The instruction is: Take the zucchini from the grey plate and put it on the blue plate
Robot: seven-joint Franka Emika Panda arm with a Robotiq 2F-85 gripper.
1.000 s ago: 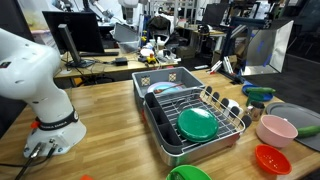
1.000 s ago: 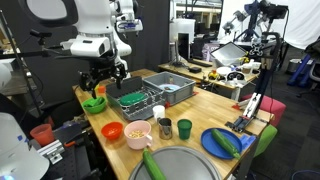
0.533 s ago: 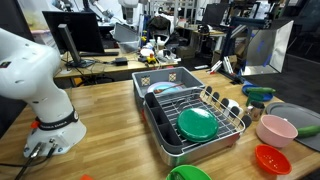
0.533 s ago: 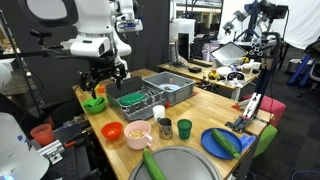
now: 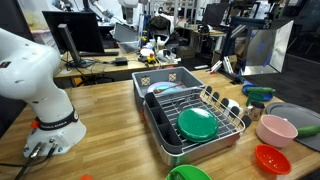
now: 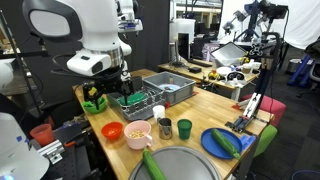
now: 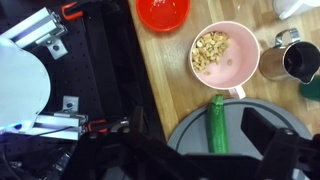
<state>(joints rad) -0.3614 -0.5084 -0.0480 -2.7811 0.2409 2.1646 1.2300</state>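
The zucchini (image 7: 217,125) is a slim green piece lying near the rim of the grey plate (image 7: 190,128), just below the pink bowl (image 7: 223,55). In both exterior views it lies on the grey plate (image 6: 192,164) at the table's edge (image 6: 150,165) (image 5: 309,129). The blue plate (image 6: 214,140) stands beyond the cups with another green piece on it. My gripper (image 7: 205,142) is open and empty. It hangs high, up and to the side of the plates (image 6: 106,90). Its dark fingers frame the zucchini in the wrist view.
The pink bowl (image 6: 138,132) holds light crumbs, and a red bowl (image 6: 112,130) sits beside it. A metal cup and a green cup stand between the bowls and the blue plate. A dish rack holds a green plate (image 5: 197,123). A green bowl (image 6: 93,104) sits under the arm.
The arm has swung and lowered toward the near side of the table, the gripper dropping with it. The zucchini, plates and bowls have not moved.
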